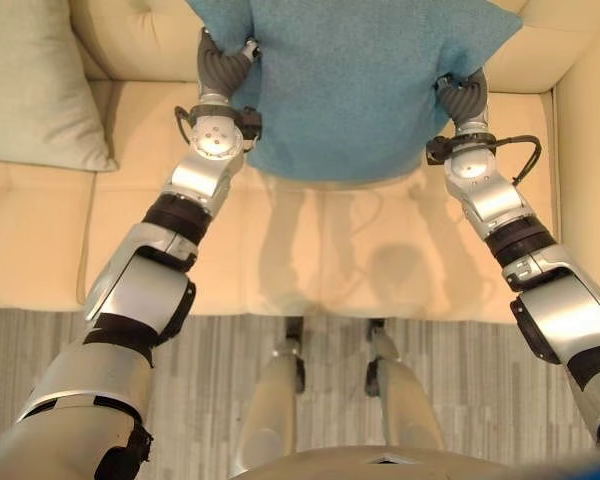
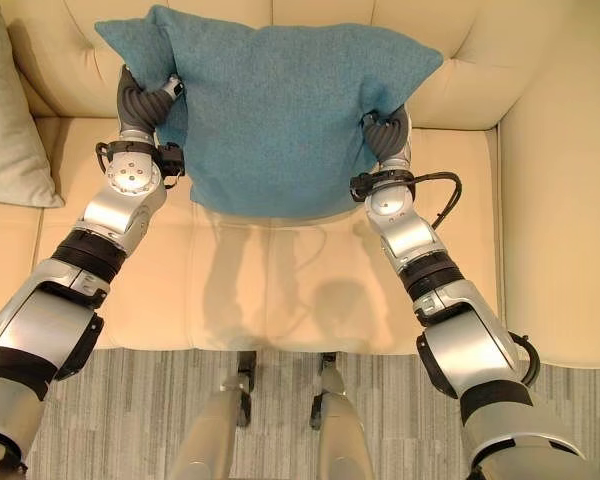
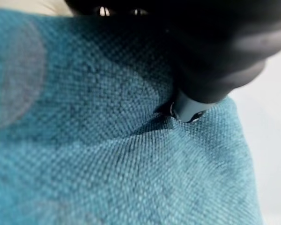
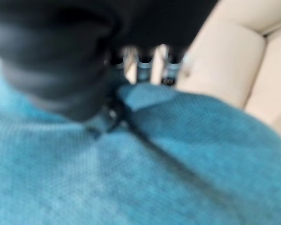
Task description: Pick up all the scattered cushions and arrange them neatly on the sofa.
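Right eye view: teal cushion (image 2: 270, 110) between both hands, apparently pinched.

two cushions: one teal cushion (image 2: 280, 115), far centre against the backrest; one pale cushion (image 1: 35, 85), far left on the seat. one cream sofa (image 2: 280, 290). two hands on the teal cushion: left hand (image 2: 145, 100), right hand (image 2: 385, 135).

A home living room: a cream tufted sofa (image 2: 280, 270) spans the view, a pale cushion (image 1: 35, 85) at ten o'clock, grey striped carpet (image 1: 230, 370) at six.
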### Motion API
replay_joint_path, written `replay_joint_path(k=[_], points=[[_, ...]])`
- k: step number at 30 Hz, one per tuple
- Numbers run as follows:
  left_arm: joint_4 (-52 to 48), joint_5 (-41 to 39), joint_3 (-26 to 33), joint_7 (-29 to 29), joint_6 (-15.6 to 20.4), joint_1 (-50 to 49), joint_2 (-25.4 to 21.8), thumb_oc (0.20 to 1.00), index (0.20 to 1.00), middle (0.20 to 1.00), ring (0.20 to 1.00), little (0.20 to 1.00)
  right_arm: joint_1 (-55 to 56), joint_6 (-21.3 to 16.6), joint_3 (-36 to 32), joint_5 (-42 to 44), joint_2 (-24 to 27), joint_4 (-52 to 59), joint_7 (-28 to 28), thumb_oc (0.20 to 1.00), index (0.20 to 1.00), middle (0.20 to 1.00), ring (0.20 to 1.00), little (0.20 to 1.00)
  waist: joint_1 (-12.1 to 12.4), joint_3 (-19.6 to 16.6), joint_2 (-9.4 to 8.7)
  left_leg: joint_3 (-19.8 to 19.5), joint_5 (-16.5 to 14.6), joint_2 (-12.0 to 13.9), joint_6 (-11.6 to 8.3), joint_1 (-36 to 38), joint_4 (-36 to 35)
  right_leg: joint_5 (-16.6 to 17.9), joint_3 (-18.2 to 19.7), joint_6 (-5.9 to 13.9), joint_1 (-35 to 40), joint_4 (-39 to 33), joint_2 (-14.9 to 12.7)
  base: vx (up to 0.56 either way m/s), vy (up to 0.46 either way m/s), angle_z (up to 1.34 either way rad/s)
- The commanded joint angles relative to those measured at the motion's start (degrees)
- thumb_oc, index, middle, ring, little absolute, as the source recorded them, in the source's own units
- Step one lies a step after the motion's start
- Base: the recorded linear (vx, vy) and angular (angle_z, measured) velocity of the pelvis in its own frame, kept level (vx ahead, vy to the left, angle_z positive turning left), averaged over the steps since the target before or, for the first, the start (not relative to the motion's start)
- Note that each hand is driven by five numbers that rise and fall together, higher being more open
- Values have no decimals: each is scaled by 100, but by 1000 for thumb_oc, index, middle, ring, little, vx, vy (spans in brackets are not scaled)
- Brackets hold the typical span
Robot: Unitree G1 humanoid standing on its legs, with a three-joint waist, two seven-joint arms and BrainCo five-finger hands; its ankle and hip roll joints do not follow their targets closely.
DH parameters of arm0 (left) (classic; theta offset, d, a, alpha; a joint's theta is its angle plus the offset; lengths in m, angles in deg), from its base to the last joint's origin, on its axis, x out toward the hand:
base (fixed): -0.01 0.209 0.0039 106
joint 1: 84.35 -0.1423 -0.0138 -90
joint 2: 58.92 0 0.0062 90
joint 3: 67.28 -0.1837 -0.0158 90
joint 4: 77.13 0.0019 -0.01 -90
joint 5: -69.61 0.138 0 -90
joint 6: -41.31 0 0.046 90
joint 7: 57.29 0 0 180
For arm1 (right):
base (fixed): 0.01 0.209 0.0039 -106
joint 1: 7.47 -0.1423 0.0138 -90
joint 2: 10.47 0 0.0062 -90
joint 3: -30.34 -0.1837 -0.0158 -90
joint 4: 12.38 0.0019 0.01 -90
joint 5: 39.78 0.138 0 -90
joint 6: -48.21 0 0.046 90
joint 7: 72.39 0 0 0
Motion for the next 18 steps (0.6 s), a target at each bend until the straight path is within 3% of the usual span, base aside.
replay_joint_path(k=[1,10,11,12,13,18], points=[[-273,-25,-66,12,563,524,123,200,200,200,200,200,-843,-426,180,-107,-148,167,33,200,200,200,200,200,-8,-152,46,-15,-645,-223,33,134,178,-426,114,537,-241,758,-100,-12,-7,-16],[-205,1,102,17,488,172,211,200,200,200,200,200,-711,-316,180,-275,-113,188,59,200,200,200,200,200,24,30,13,-86,-599,-222,6,-114,240,-449,58,518,-481,866,-121,-5,-13,4],[-171,16,102,20,469,154,235,416,416,416,416,416,-717,-298,200,-332,-108,159,61,313,313,313,313,313,26,49,8,-90,-594,-228,8,-148,246,-455,53,516,-511,877,-127,2,-11,-4],[-111,25,91,18,453,171,238,730,730,730,730,730,-752,-279,222,-358,-100,95,66,545,545,545,545,545,26,66,2,-91,-584,-233,8,-188,255,-452,49,518,-545,892,-130,0,0,0],[4,26,87,-13,437,225,249,1000,1000,1000,1000,1000,-845,-251,268,-363,-90,-25,60,1000,1000,1000,1000,1000,32,82,-3,-99,-567,-238,3,-223,250,-435,48,525,-590,896,-132,0,0,0],[687,-1,-57,-24,279,901,119,1000,1000,1000,1000,1000,-1685,-92,679,-224,98,-721,85,1000,1000,1000,1000,1000,66,155,-5,-127,-431,-240,-65,-399,172,-382,-14,547,-737,862,-135,-13,-15,8]])
